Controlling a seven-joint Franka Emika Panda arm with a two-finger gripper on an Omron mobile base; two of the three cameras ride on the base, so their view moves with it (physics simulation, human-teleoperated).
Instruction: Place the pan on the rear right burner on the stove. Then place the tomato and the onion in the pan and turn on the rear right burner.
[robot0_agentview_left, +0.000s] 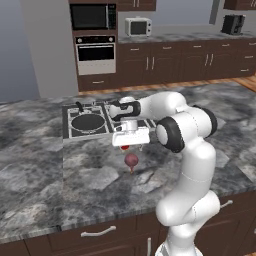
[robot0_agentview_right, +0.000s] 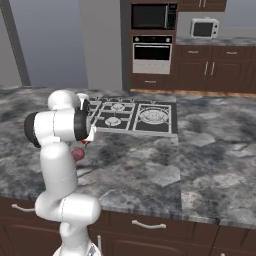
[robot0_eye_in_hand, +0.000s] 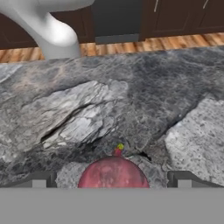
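Hovering over the onion (robot0_agentview_left: 131, 160) on the tabletop (robot0_agentview_left: 90, 180), the end effector (robot0_agentview_left: 131, 146) stands apart. It should drop straight, centring the onion before closing gently.

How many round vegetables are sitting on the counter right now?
2: the onion lies on the counter before the stove; the tomato peeks out beside it under the gripper. The arm may hide more.

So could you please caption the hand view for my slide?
Open gripper straddles the maroon-pink onion on the marble counter.
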